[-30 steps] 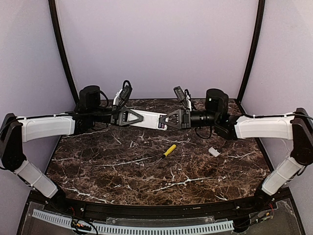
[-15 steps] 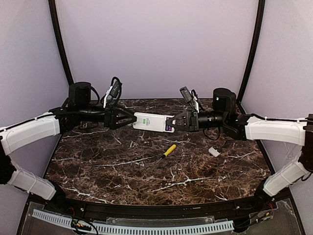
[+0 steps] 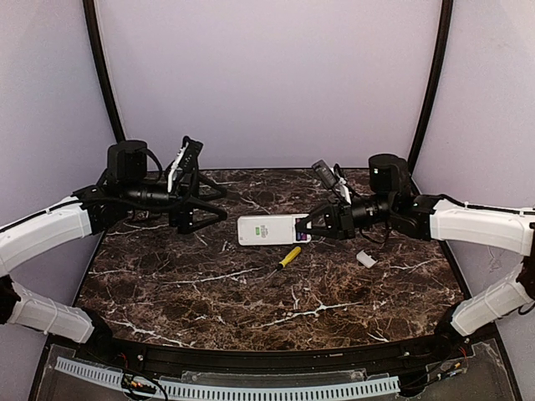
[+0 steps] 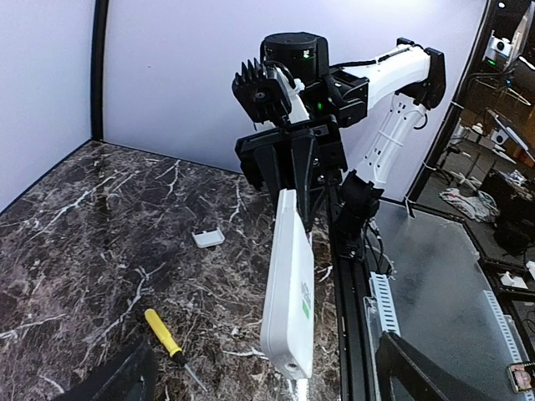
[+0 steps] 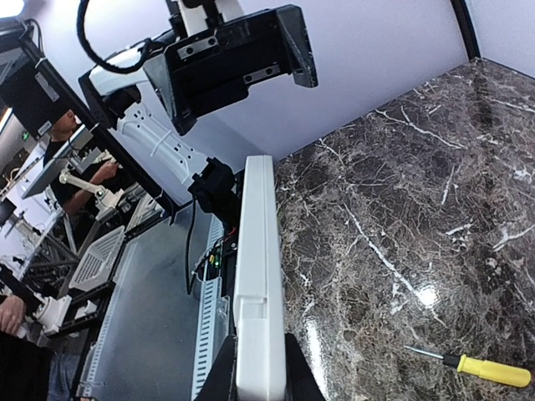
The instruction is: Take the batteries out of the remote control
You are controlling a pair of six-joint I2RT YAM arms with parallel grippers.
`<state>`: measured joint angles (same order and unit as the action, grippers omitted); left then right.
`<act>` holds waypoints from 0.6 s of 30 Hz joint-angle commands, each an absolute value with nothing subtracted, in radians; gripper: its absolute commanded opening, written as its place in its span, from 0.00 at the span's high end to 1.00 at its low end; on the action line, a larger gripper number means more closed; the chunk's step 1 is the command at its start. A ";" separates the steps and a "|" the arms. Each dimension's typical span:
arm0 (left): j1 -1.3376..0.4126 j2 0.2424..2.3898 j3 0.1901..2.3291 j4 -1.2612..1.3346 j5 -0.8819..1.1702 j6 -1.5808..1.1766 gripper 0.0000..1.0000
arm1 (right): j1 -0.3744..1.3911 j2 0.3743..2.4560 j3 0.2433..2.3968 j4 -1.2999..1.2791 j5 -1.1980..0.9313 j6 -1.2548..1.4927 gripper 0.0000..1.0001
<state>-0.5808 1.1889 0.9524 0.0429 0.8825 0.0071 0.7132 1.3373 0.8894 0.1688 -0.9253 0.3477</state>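
Hanging above the bench, the remote is gripped at its right end by the clenched right end effector. The left end effector is held released, fingers spread, just left of the remote and apart from it. A screwdriver is seen lying below the remote's right end, and a white cover farther right.

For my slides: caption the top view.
Right gripper holds the remote over the table; left gripper hangs open nearby.
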 commanded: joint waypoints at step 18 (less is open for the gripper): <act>-0.706 1.389 0.979 0.260 0.967 -0.279 0.28 | 0.713 1.374 0.979 0.221 -1.019 0.254 1.00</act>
